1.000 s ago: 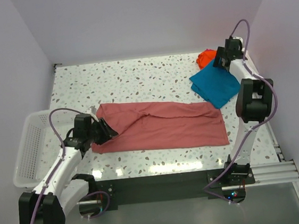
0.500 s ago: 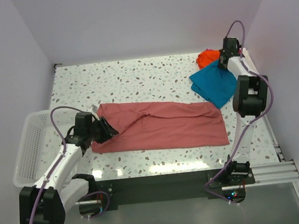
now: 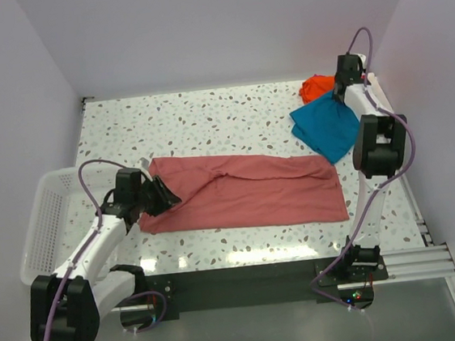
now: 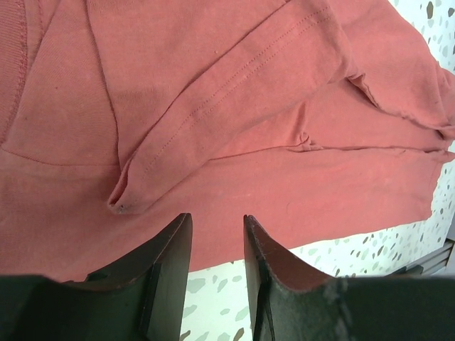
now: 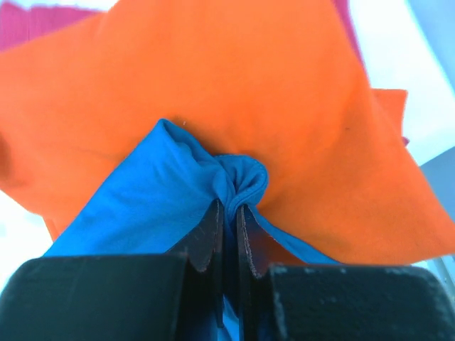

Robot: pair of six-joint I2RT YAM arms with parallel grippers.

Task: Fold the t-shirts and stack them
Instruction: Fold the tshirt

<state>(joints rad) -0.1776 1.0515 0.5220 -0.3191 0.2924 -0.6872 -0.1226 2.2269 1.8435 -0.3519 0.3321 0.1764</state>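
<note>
The large dusty-red t-shirt lies spread flat across the table's middle, with a sleeve folded over it. At its left end my left gripper hovers low over the near hem, open with nothing between the fingers. At the far right the teal-blue t-shirt lies partly on the orange t-shirt. My right gripper is shut on a bunched far edge of the teal-blue cloth, over the orange one. A strip of the magenta t-shirt shows behind the orange.
A white mesh basket sits at the table's left edge, beside the left arm. The speckled tabletop is bounded by pale walls at the back and both sides. The right arm's elbow stands near the right wall.
The right gripper has gone from open to shut, pinching the teal-blue shirt's far edge, and shifted slightly toward the back left. The left gripper has barely moved.
</note>
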